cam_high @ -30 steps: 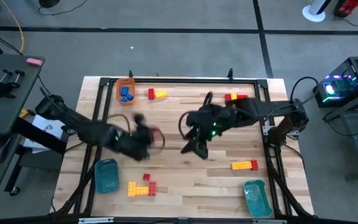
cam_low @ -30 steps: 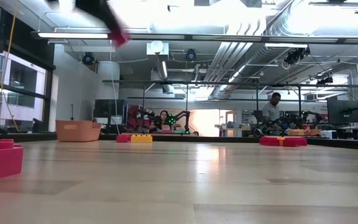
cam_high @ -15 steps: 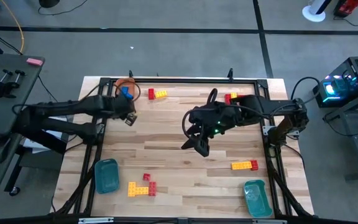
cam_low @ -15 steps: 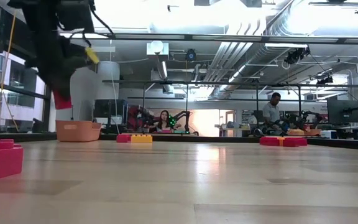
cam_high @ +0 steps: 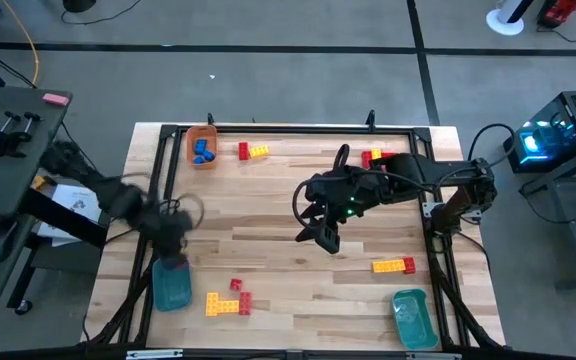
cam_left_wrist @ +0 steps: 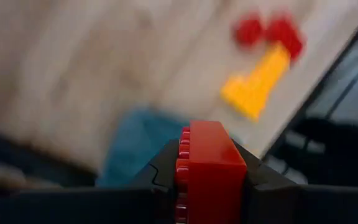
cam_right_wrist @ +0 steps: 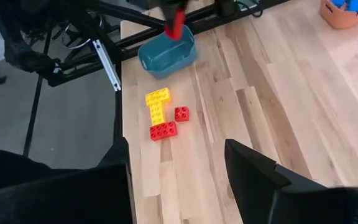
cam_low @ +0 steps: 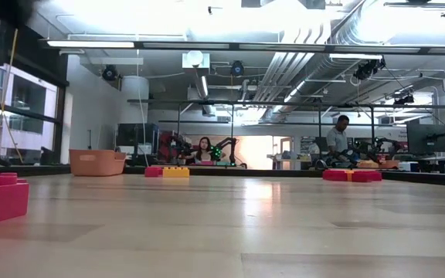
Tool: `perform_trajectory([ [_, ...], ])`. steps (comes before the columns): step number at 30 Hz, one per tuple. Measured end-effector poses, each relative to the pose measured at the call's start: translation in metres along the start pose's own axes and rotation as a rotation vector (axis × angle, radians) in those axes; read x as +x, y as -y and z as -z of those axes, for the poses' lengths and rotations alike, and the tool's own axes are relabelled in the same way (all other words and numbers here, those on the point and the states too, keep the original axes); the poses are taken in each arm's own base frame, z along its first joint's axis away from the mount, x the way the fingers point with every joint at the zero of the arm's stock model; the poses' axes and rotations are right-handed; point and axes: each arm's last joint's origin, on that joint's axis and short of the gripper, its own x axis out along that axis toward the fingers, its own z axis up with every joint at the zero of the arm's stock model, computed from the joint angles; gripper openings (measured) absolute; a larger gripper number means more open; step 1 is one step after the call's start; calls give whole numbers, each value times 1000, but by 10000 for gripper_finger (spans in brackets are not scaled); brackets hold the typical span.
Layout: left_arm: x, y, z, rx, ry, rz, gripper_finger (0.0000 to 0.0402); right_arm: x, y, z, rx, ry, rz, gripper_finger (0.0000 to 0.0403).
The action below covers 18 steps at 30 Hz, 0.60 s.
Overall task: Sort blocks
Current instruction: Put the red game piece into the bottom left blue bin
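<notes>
**Red brick poised above the teal tray**

Seen from above, the left claw [cam_high: 171, 240] hangs over the near-left teal tray [cam_high: 172, 288], while the right claw [cam_high: 320, 236] waits mid-bench, its fingers apart and empty. Loose blocks lie scattered: a red-yellow cluster [cam_high: 228, 300] beside that tray and a pair [cam_high: 393, 266] near the right edge; blue ones sit in the orange tray [cam_high: 202, 146].

At bench height, only a red block [cam_low: 0, 199] looms close.

Through the left wrist, the fingers clamp a red brick [cam_left_wrist: 209, 168] above the tray.

From the right wrist, the brick [cam_right_wrist: 174, 20] hangs over the tray's rim; released off-centre, it could strike the wall and bounce out.
</notes>
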Motion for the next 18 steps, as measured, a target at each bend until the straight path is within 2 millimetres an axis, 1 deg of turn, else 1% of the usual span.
perform_trajectory([
  [4,12,13,33,-16,-96,-70,57,0,0,0,-18,0,-1,139],
  [6,18,16,45,-19,-121,-112,57,0,0,0,-28,0,-1,139],
  [8,25,18,53,-14,-134,-153,57,0,0,0,-29,0,0,139],
  [11,33,22,57,12,-130,-193,57,0,0,0,-34,0,0,139],
  [13,38,29,58,56,-116,-161,62,0,0,0,-36,0,0,139],
  [15,44,38,58,107,-96,-96,86,0,0,0,-36,0,0,139],
  [18,50,47,58,151,-92,-44,133,0,-1,0,-32,-1,-1,139],
])
